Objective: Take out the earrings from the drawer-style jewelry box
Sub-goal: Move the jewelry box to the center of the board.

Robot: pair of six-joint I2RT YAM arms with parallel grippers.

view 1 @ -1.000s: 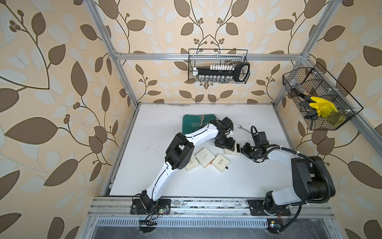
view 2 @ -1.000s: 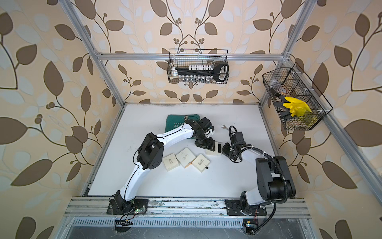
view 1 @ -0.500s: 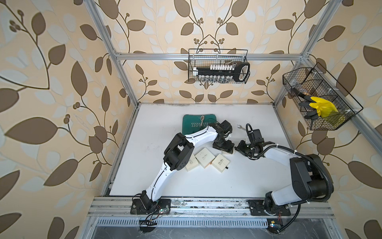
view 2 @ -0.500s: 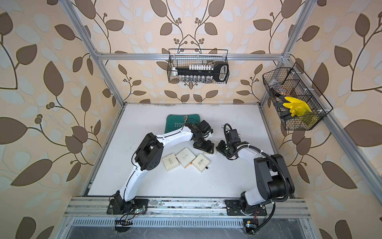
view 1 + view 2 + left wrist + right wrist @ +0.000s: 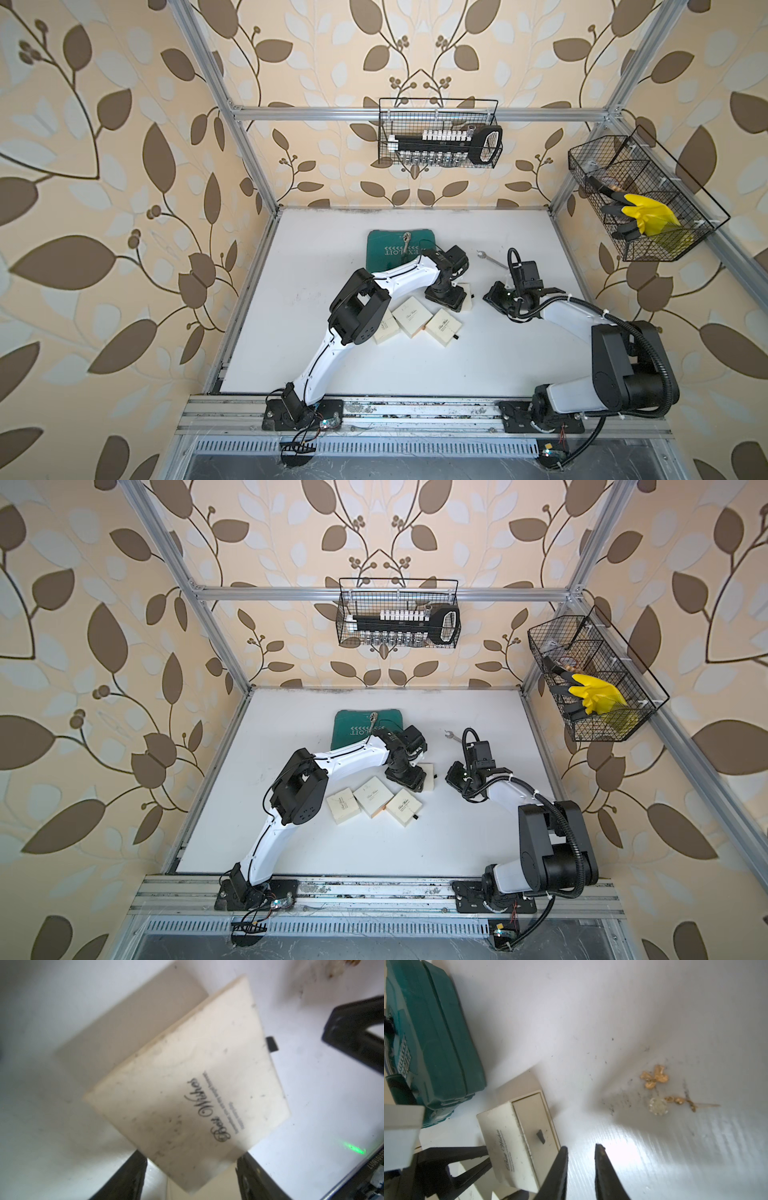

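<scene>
Cream cardboard fills the near middle of the white table (image 5: 415, 374): three cream boxes (image 5: 411, 320) lie edge to edge in a row, with bare surface on their near side and to the left. Just beyond them sits the jewelry box (image 5: 197, 1076). Its black pull tab (image 5: 540, 1136) faces right toward the other arm, which suits one arm steadying the sleeve while the other works the drawer. The left gripper (image 5: 191, 1156) straddles that sleeve from above at a middling spread, with a finger (image 5: 467, 1150) against its side; whether the jaws truly pinch it I cannot tell. The drawer front looks flush, so this box seems emptied. To its right the right gripper (image 5: 581, 1148) hangs low, its jaws narrow with nothing between them. The earrings (image 5: 657, 1104), gold-toned pieces and one clear bead, already lie loose on the table. They are a little right of and beyond the box, ahead of those tips and away from any edge. They are tiny and lie flat, so a sweep by either arm could scatter them. Farther back a wrench (image 5: 488, 259) and a green case (image 5: 390, 249) crowd the far middle, and wire baskets (image 5: 438, 133) hang on the walls above the working surface.
</scene>
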